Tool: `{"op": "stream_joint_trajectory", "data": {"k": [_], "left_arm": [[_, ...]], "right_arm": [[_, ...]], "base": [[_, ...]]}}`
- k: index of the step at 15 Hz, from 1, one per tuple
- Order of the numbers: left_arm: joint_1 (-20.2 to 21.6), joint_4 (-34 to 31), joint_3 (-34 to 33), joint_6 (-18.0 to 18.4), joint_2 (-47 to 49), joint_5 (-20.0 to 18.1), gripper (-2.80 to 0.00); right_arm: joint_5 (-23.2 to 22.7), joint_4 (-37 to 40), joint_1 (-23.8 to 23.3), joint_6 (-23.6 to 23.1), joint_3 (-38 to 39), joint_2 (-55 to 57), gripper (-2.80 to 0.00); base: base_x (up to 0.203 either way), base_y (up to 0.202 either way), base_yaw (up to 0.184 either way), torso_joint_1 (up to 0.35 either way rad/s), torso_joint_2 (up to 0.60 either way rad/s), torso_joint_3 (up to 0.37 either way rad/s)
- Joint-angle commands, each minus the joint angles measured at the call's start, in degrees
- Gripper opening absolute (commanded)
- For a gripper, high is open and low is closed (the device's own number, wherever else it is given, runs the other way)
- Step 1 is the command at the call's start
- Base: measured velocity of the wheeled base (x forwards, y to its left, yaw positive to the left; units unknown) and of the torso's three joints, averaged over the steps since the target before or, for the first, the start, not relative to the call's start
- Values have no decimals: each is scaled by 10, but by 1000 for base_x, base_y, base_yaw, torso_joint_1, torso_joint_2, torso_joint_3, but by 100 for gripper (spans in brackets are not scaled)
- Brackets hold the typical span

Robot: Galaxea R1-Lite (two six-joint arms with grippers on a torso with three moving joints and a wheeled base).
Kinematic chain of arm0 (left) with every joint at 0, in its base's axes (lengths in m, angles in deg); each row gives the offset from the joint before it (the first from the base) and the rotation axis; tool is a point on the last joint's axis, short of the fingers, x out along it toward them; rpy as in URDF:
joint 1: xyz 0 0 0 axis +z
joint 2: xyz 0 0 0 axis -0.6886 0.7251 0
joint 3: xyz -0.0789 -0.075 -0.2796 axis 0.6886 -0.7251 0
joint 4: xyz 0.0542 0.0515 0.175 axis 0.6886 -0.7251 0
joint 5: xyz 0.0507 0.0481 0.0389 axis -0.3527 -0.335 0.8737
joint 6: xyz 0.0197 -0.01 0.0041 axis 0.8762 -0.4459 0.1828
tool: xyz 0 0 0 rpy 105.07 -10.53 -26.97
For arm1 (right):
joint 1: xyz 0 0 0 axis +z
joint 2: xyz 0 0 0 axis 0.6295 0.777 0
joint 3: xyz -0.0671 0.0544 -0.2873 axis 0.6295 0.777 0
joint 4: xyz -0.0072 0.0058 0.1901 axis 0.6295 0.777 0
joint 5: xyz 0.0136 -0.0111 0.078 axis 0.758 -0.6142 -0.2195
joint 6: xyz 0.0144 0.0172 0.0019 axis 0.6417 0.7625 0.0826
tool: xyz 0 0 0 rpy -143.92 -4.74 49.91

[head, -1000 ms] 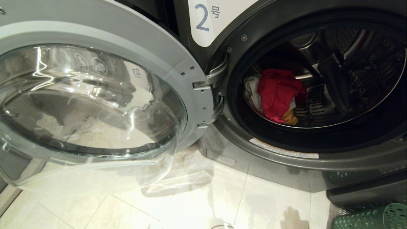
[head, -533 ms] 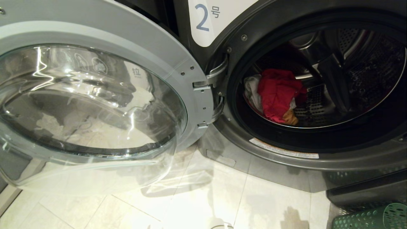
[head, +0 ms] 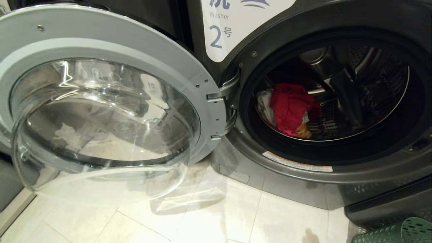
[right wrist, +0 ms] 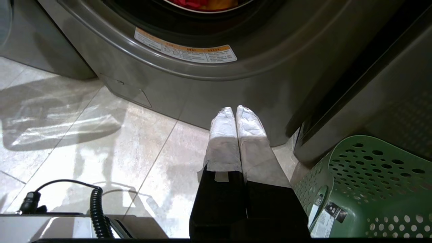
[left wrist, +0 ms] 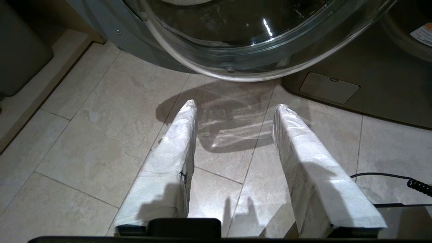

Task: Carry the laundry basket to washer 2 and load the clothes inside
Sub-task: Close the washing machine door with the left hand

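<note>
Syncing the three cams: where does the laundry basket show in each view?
Head view: laundry basket in the lower right corner, only its rim, on the floor by washer 2.
Left wrist view: not in it.
Right wrist view: the basket at lower right, beside the shut right gripper.
Shared landmark: the orange-edged warning label under the washer's opening.

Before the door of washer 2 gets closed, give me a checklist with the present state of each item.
1. The clothes inside the drum: ok.
2. Nothing hanging over the door opening's lower rim: ok.
3. Door of washer 2 swung fully open: ok.
4. Left gripper empty, jaws apart: ok.
5. Right gripper empty, jaws shut: ok.
6. The laundry basket emptied: cannot tell, only part of it shows.
</note>
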State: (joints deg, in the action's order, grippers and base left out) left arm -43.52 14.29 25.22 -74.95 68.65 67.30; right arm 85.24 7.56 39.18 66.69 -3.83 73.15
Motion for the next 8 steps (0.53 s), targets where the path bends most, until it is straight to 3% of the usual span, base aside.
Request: {"op": "stream_joint_trajectory", "data": {"k": [1, 8], "left_arm": [[0, 0, 0, 0, 1, 0, -280], [0, 0, 0, 1, 1, -1, -280]], "right_arm": [[0, 0, 0, 0, 0, 1, -280], [6, 0, 0, 0, 0, 1, -280]], "base": [[0, 0, 0, 7, -1, 200], [0, 0, 0, 0, -2, 199]]}}
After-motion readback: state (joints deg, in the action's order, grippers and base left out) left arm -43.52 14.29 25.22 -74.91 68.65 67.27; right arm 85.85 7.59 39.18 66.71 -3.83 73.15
